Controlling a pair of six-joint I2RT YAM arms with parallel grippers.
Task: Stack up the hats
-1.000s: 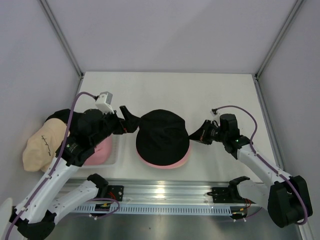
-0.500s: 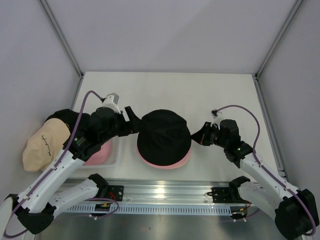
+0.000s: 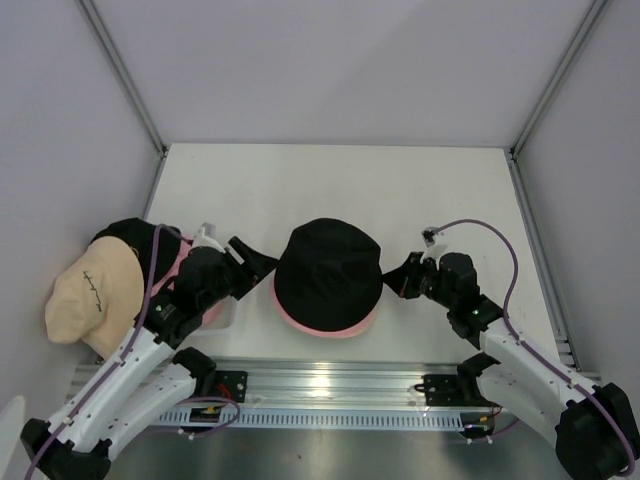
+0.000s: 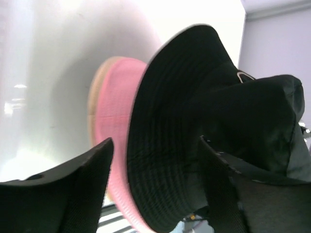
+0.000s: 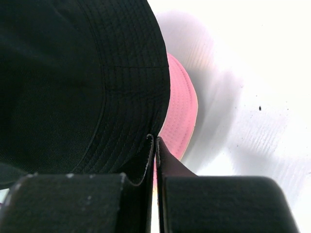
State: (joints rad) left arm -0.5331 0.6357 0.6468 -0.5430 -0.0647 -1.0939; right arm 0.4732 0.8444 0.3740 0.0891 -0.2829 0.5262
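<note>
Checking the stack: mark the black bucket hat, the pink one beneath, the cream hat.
black fabric bucket hat (image 3: 328,262): top view, crown.
pink fabric bucket hat (image 3: 320,329): top view, brim edge.
cream-beige fabric bucket hat (image 3: 88,290): top view, crown.

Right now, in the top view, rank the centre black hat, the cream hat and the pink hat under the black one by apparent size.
1. Black hat: largest, though only narrowly.
2. Cream hat: close behind, nearly alike.
3. Pink hat: only a thin crescent of brim shows; the rest is hidden.
</note>
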